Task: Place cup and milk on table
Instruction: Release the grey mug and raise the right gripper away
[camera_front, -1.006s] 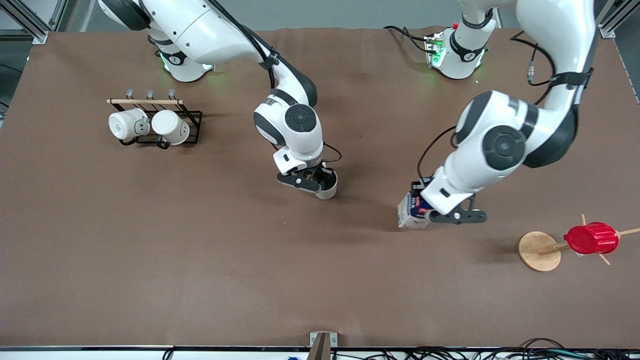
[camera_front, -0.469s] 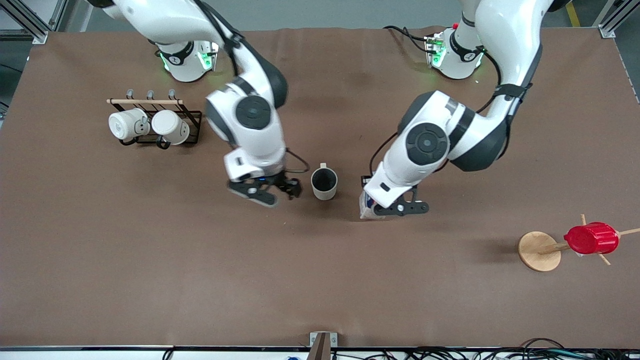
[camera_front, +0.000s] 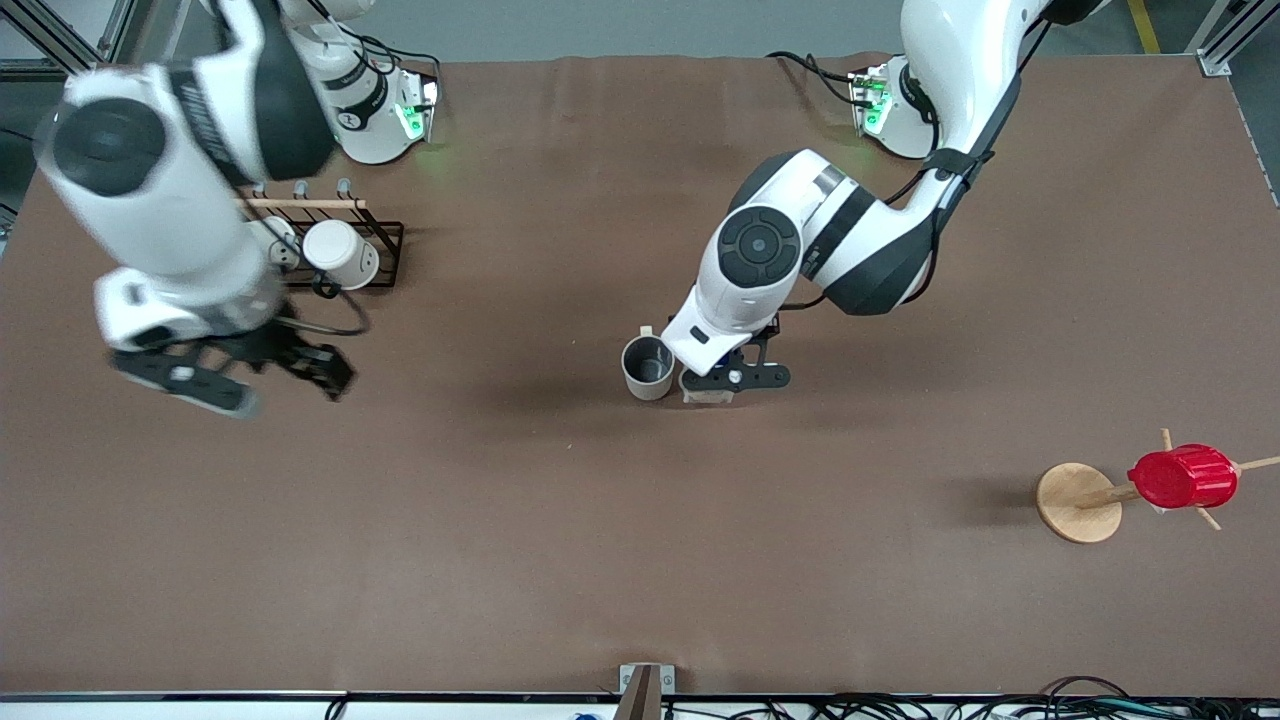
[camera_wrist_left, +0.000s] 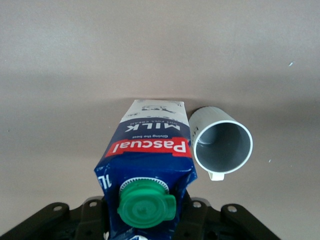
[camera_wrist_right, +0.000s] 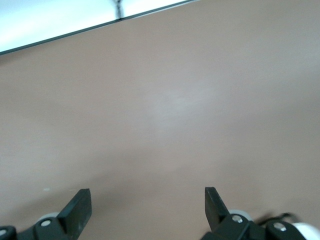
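1. Milk (camera_wrist_left: 148, 167) sits clamped in the left hand (camera_front: 722, 381), just beside the cup (camera_front: 648, 367) at mid-tabletop (camera_front: 640, 540).
2. From the front, the left arm hides most of the carton; the left wrist view shows its green cap (camera_wrist_left: 146, 203), red label and white base.
3. Standing upright, the cup (camera_wrist_left: 222, 146) is empty.
4. Over the tabletop near the mug rack (camera_front: 340, 250), the right hand (camera_front: 262, 370) hangs with fingers (camera_wrist_right: 77, 210) spread apart, holding nothing.

Brown table (camera_front: 640, 560) with cup (camera_front: 648, 367) (milk (camera_front: 706, 395) just beside), black mug rack (camera_front: 385, 255), round-based wooden stand (camera_front: 1075, 503).
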